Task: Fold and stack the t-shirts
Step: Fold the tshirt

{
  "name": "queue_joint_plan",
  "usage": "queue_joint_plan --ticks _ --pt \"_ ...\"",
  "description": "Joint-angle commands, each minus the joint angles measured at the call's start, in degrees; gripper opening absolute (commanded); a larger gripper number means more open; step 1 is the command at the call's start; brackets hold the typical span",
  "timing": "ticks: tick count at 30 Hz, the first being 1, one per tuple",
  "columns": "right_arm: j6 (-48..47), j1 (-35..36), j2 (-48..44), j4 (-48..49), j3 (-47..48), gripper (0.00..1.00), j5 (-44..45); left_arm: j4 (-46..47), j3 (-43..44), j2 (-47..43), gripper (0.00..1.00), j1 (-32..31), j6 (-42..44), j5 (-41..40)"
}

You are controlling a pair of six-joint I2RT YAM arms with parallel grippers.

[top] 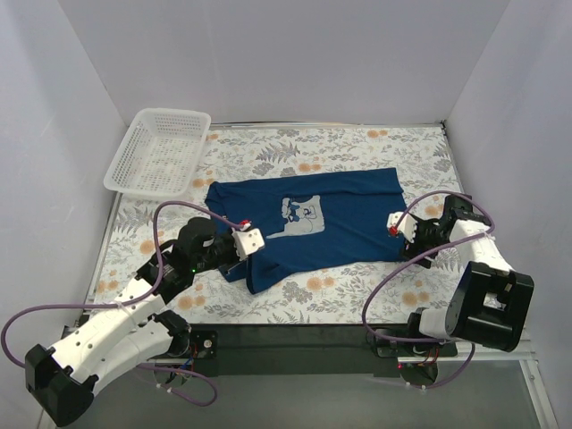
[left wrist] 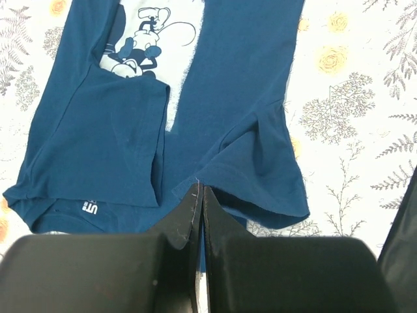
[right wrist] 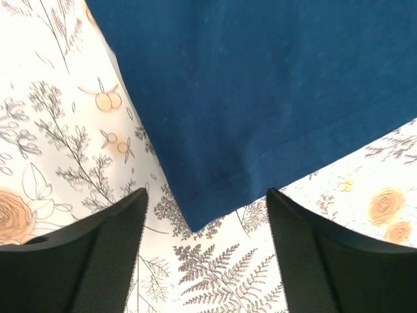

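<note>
Tabletop (top: 357, 295): floral cloth, walled on three sides.

T-shirt (top: 349, 223): navy, flat at centre, print up. Collar end points to 9 o'clock, bottom hem to 3 o'clock. One sleeve is turned in over the chest; the near sleeve trails toward 7 o'clock. Only the far side is folded in so far, by my reading, so the task is in its early part.

Basket (top: 170, 113): white mesh, at 10 o'clock, well apart from the shirt.

Left hand (top: 243, 241): at the shirt's 8 o'clock corner. From the wrist camera the fingers (left wrist: 176, 228) are pressed together with a strip of blue cloth pinched between them, near the sleeve seam.

Right hand (top: 399, 223): at the 3 o'clock edge. Wide open, holding nothing; the near hem corner lies on the tabletop between the two fingers (right wrist: 98, 254).

Step in hand, as I judge it: secure both near corners for a lengthwise fold toward 12 o'clock.
- Lower the right hand until the lower finger slides under the hem, then close on the stitched band, not the single layer above it.
- Lift both ends together and level, so the cloth stays taut.
- Risk: the left hand's pinch looks shallow and may slip.
</note>
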Motion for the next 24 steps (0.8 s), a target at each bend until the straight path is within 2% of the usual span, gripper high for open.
queue_joint_plan --ticks 1,9,14,24 --pt "-4.83 -1.00 2.29 -0.06 2.02 0.65 3.60 -1.31 1.74 -1.46 0.00 -0.37 -1.92 1.06" --pt "-4.56 -1.45 5.37 -0.32 3.43 0.62 6.42 -0.26 0.33 -4.10 0.00 -0.46 -2.36 1.32" --pt "-4.12 -1.45 7.47 -0.23 2.55 0.52 6.07 -0.26 0.77 -3.49 0.00 -0.46 -2.71 1.32" --pt "-4.03 -1.45 10.03 0.12 2.11 0.45 6.24 -0.52 1.56 -1.55 0.00 -0.46 -3.67 1.41"
